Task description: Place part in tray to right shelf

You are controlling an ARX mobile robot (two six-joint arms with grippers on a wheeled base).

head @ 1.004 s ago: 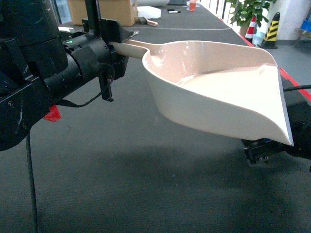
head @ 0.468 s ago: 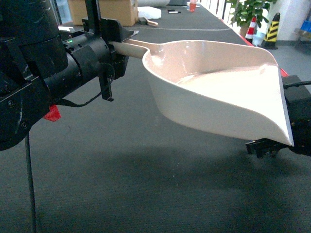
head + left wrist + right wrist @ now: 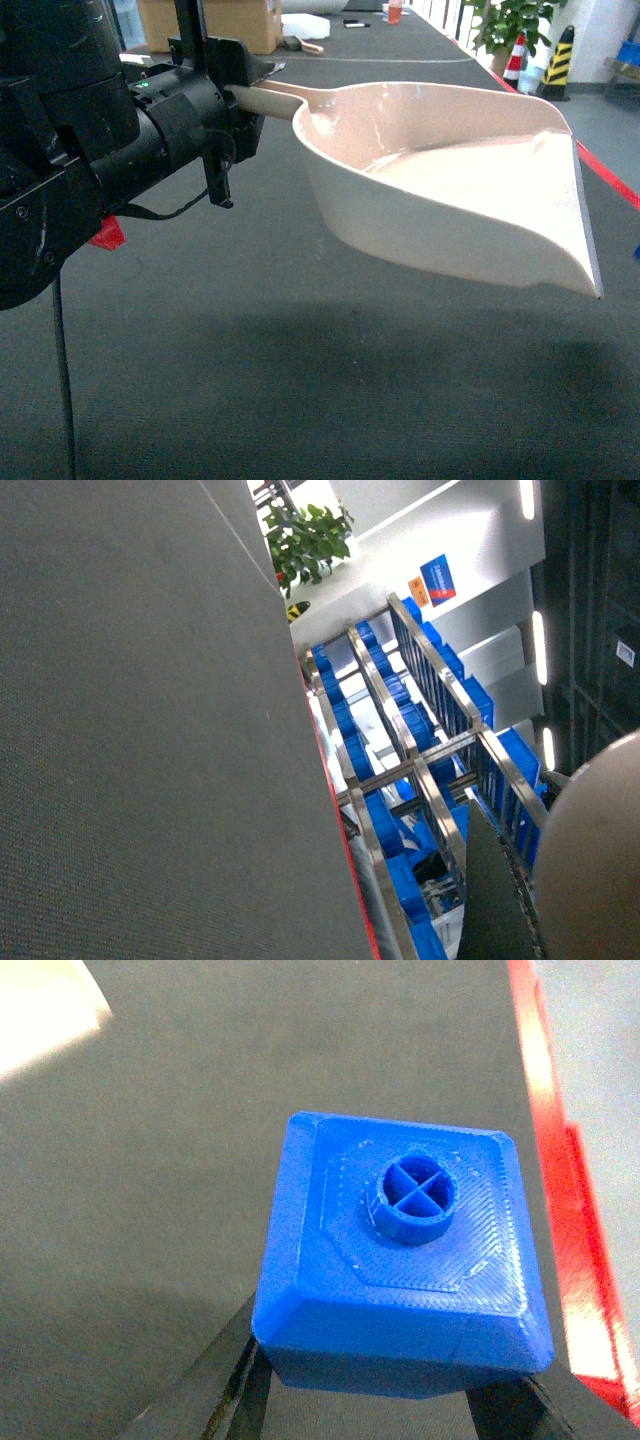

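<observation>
Part (image 3: pixel 400 1260), one blue block, is sitting clamped between the two black fingers (image 3: pixel 225 1380) of the right gripper (image 3: pixel 385 1405), with its round stud, ribbed in an X, facing the right wrist camera. Dark grey table surface (image 3: pixel 150 1210) is lying beneath it, with a red edge strip (image 3: pixel 550 1160) at the right. No writing is showing on the block.

Left gripper (image 3: pixel 235 100) is closing on the handle (image 3: pixel 275 100) of one beige tray (image 3: pixel 450 190), holding the scoop level above the table, its wide lip pointing right. The tray is sitting empty in the head view.

Beyond, the left wrist view is showing a silvery metal rack (image 3: pixel 420 770) carrying blue bins (image 3: pixel 385 830); a blue sign (image 3: pixel 437 577) and an orange sign (image 3: pixel 418 590) are hanging on the wall, their text too small to read. One potted plant (image 3: pixel 510 22) and two striped cones (image 3: pixel 560 62) are standing at the far right.
</observation>
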